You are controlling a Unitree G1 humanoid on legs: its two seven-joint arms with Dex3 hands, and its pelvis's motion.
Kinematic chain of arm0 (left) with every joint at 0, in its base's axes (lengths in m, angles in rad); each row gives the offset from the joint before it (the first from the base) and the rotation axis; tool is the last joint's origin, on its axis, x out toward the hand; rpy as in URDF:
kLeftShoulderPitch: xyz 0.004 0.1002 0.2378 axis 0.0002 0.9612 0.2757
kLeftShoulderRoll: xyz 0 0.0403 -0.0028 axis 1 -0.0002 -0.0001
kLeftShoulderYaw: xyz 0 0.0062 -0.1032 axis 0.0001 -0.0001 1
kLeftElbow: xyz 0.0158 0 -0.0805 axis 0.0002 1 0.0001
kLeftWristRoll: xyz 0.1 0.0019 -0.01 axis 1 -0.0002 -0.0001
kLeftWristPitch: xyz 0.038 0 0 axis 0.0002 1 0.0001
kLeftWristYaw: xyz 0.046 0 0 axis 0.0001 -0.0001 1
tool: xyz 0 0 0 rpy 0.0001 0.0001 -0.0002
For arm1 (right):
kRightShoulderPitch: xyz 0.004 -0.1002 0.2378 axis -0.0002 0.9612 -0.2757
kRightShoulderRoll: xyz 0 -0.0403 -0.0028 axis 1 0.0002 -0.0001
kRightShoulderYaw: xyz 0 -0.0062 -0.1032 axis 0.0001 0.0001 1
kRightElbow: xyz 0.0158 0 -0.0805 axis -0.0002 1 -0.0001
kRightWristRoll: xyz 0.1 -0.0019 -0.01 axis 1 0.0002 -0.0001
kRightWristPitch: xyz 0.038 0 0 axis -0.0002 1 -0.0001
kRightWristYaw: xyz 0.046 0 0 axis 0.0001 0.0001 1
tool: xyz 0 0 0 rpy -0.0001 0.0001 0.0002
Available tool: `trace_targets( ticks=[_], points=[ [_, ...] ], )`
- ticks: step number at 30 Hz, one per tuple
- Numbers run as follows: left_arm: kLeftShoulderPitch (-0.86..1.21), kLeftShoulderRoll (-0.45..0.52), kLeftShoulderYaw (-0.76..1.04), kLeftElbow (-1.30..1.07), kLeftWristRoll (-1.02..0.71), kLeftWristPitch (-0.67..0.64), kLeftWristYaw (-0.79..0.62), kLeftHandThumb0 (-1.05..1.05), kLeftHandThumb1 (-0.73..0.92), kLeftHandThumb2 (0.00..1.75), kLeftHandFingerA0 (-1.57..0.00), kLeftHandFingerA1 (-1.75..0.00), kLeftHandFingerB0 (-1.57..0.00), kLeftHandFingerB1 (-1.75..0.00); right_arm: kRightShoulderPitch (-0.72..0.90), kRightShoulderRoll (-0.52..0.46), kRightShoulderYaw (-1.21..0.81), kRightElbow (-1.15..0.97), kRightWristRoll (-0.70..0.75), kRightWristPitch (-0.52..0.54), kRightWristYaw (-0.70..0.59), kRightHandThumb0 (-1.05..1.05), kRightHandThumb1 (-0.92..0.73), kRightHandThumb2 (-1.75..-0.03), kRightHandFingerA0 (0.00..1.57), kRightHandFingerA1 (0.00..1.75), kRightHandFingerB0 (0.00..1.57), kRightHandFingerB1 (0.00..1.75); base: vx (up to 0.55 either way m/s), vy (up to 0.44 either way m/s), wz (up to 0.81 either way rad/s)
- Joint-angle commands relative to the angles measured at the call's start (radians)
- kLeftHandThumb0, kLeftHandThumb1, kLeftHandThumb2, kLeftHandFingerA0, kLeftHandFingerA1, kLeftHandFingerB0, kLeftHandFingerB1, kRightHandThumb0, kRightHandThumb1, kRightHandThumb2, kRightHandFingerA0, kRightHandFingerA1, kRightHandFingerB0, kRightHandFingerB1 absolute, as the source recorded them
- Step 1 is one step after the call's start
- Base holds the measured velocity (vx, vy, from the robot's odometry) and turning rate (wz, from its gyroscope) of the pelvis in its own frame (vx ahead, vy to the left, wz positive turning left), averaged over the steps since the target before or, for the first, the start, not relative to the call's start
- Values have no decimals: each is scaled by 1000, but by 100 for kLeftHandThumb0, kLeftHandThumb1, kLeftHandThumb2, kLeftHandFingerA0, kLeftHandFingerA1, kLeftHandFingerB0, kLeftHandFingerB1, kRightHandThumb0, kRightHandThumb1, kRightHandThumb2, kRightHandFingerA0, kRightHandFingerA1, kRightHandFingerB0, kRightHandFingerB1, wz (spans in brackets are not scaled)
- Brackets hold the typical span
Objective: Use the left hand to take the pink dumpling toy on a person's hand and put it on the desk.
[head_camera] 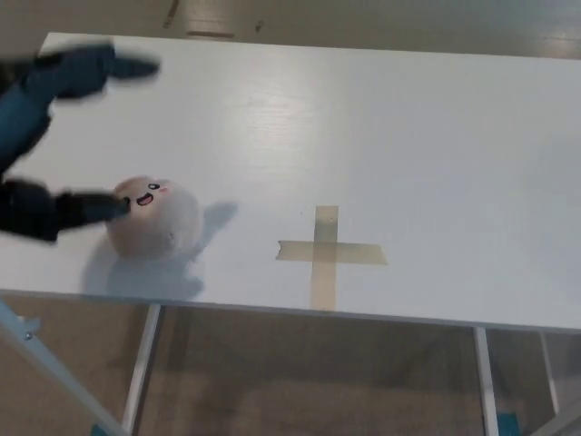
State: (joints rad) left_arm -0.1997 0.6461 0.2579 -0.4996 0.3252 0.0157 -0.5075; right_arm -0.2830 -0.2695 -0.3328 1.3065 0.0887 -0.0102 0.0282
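1. On the white desk (408,136), near its front left edge, sits the pink dumpling toy (150,218). Its little smiling face looks up and to the left.
2. A tan tape cross (329,254) is stuck to the desk, well to the right of the toy.
3. From the head view, the left hand (54,136) is blurry at the left side. Its fingers are spread wide apart and hold nothing. One finger points above the toy, and one finger tip is just beside it.
4. The right hand does not show.
5. The toy looks put down. To finish well, the hand should go up and away without bumping the toy, because it is round and could roll off the edge.
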Motion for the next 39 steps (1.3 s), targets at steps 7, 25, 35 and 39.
trace_targets(
  ticks=[7,25,35,39],
  points=[
    [938,-200,138,-103,-409,-440,-177,-29,55,56,-79,-49,-65,-42,78,-2,38,22,-32,5,-10,-22,-66,-59,60,45,59,46,0,0,0],
    [619,-175,-199,991,167,-125,294,-49,61,59,-42,-35,-36,-32,266,24,77,30,-48,-44,-7,-23,-67,-60,61,45,59,46,0,0,0],
    [506,-222,-149,1460,29,-73,377,-62,76,64,-41,-36,-26,-30,394,23,108,21,-67,-118,32,-23,-71,-61,64,47,52,42,0,0,0],
    [467,-182,-130,1562,-27,-160,256,-59,82,64,-31,-32,-24,-29,398,11,120,15,-77,-128,33,-24,-71,-61,65,47,51,42,0,0,0]
  ],
)
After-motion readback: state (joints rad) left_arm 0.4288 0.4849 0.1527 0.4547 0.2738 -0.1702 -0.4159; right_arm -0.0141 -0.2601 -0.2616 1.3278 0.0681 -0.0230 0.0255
